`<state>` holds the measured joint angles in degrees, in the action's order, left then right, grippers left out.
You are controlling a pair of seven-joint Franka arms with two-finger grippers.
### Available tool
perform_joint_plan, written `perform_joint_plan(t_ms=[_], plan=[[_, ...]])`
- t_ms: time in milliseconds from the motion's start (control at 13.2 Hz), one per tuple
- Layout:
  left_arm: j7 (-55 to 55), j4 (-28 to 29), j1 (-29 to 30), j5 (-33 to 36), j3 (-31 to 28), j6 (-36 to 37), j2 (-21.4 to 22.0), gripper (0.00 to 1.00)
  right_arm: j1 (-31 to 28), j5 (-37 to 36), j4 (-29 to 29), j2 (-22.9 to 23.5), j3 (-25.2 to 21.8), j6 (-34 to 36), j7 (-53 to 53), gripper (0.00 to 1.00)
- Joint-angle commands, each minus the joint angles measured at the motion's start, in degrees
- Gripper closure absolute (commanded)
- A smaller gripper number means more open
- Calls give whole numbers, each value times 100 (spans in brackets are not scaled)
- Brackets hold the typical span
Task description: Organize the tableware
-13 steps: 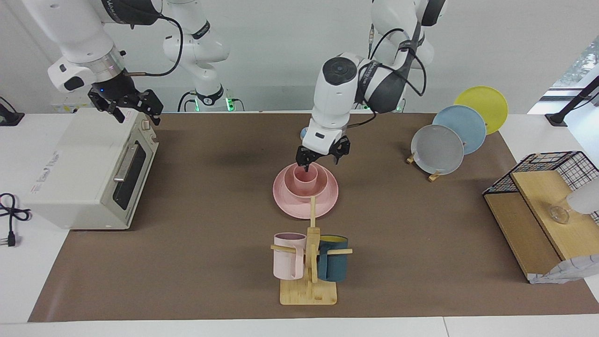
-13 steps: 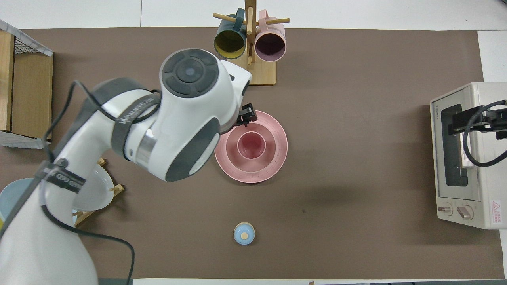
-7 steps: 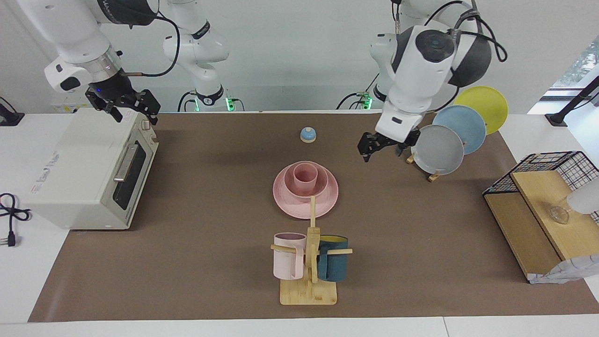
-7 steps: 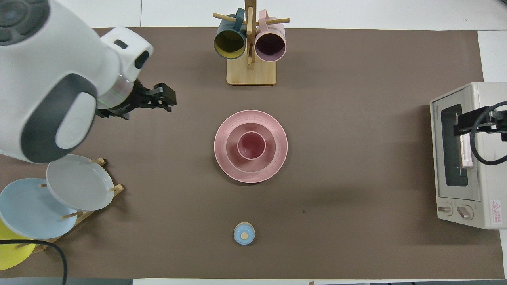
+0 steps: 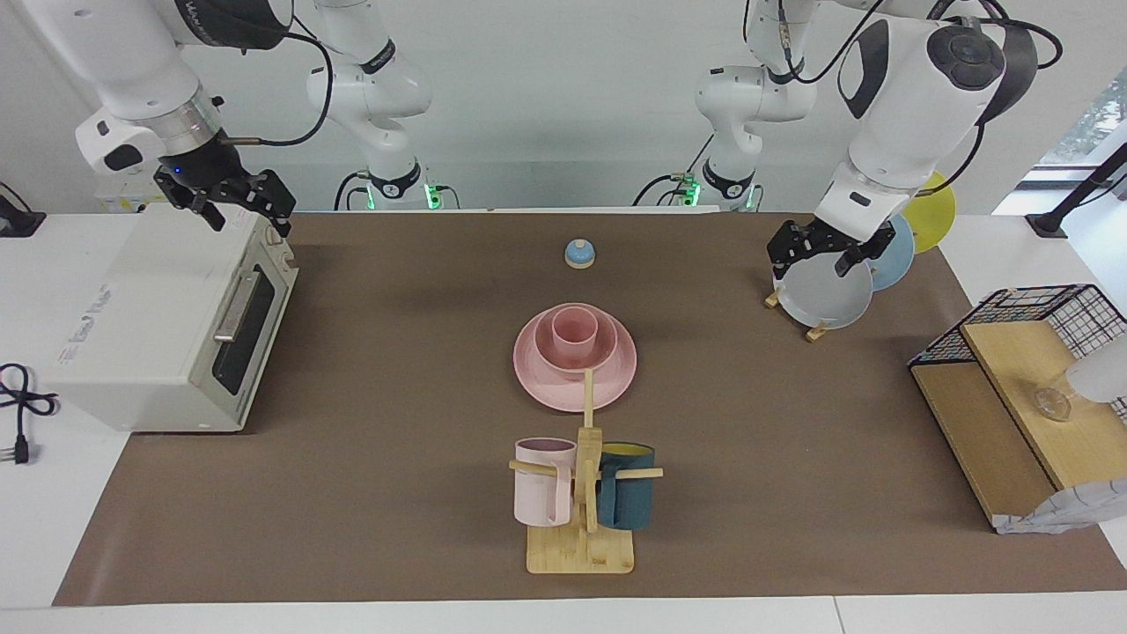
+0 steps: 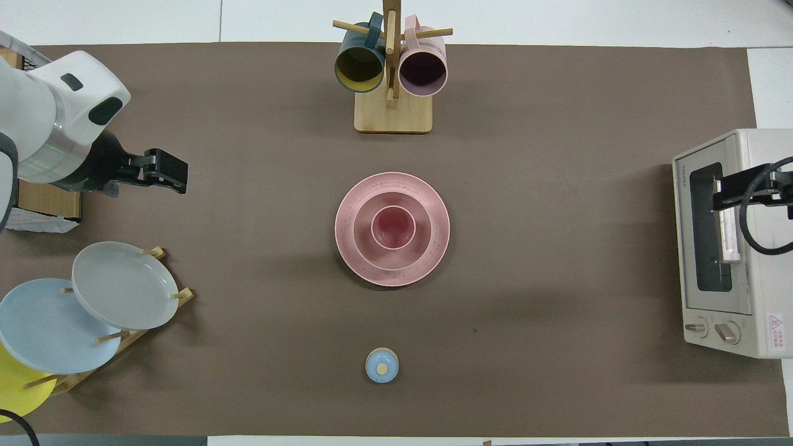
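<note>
The pink plate [image 5: 548, 384] lies at the table's middle, and it also shows in the overhead view [image 6: 352, 260]. The pink bowl [image 5: 548, 352] sits on it, and the pink cup [image 5: 574, 333] stands upright in the bowl. The bowl [image 6: 362, 230] and the cup [image 6: 393, 228] show nested in the overhead view. My left gripper [image 5: 812, 257] is open and empty, raised over the grey plate [image 5: 823, 295] toward the left arm's end; in the overhead view the left gripper [image 6: 176, 175] points down. My right gripper [image 5: 236, 211] is open and waits over the toaster oven [image 5: 167, 317].
A wooden mug tree [image 5: 583, 519] with a pale pink mug [image 5: 539, 482] and a teal mug [image 5: 627, 497] stands farther from the robots than the pink set. A small blue bell [image 5: 579, 254] is nearer to the robots. A rack holds blue [image 6: 43, 325] and yellow plates. A wire and wood shelf [image 5: 1012, 387] stands at the left arm's end.
My left gripper has left the pink cup in the bowl, risen and swung away to over the plate rack. The right gripper has barely moved.
</note>
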<state>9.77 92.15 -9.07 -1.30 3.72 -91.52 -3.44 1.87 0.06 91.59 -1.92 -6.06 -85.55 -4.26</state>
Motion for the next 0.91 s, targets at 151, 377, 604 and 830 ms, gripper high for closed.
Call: perform_joint_plan(t_ms=[151,377,604,830], plan=[[-160,215,169,7,15,90,273,0,-29,109,60,-36,26,-14,100,0],[-90,-152,169,-28,-2,440,221,0,-55,109,60,-36,26,-6,101,0],[-98,-207,424,-54,68,566,221,0,-46,109,60,-36,26,-6,101,0],[-63,-233,774,-230,242,574,203,0,-55,109,60,-36,26,-6,100,0]])
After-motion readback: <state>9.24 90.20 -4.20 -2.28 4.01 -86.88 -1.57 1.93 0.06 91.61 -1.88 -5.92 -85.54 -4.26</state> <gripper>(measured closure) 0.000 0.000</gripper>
